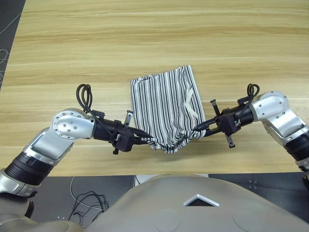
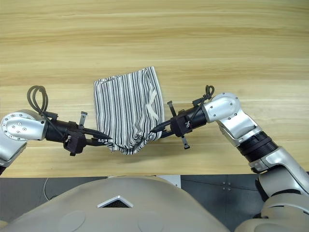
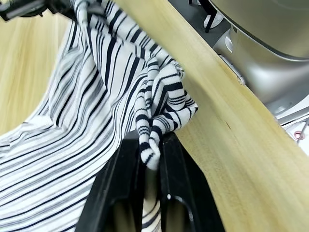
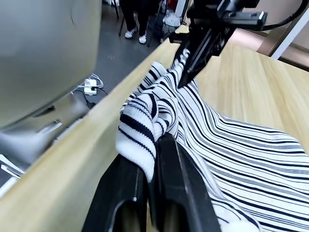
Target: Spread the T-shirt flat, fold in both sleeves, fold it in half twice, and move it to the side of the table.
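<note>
The shirt (image 1: 166,108) is pinched at its six o'clock hem by the left gripper (image 1: 146,140) and right gripper (image 1: 196,129). With uneven pulling, a corner could be lost and bunched.

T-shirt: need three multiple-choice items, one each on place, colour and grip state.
1. Where on the table is the T-shirt?
A. Near the front edge, between the two arms
B. At the far edge
C. Hanging off the left side

2. What is its pattern?
A. Plain red
B. White with dark stripes
C. Green checks

3. The left gripper and right gripper are:
A. Both open above it
B. Both shut on its near edge
C. Only the left holds it

Key:
1 A, the eye views show it close to the front edge.
2 B, dark stripes run along the white cloth.
3 B, each wrist view shows bunched cloth pinched between the fingers.
</note>
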Available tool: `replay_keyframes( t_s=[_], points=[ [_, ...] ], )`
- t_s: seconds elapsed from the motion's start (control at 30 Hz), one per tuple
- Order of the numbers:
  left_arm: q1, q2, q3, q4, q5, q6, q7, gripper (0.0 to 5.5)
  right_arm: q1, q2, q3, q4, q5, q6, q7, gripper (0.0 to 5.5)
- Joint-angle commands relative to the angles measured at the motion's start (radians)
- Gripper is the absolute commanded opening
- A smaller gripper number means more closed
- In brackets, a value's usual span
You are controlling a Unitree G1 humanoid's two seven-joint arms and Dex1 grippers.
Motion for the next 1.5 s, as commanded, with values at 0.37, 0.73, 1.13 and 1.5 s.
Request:
replay_keyframes(
  t_s=[0.37, 0.73, 1.13, 1.5],
  points=[
    [-0.137, -0.122, 0.201, 0.239, -0.100, 0.085, -0.114, 0.23, -0.104, 0.226, -0.237, 0.229, -0.139, 0.044, -0.062, 0.10],
    [-0.450, -0.354, 0.200, 0.773, 0.064, 0.052, -0.093, 0.23, -0.292, 0.409, -0.298, 0.687, -0.360, -0.101, -0.175, 0.10],
    [-0.597, -0.429, 0.261, 1.193, 0.185, -0.042, -0.025, 1.32, -0.473, 0.525, -0.340, 1.101, -0.547, -0.222, -0.401, 1.11],
    [-0.677, -0.410, 0.343, 1.374, 0.232, -0.161, 0.036, 1.32, -0.546, 0.509, -0.398, 1.237, -0.645, -0.217, -0.629, 1.11]
  ],
)
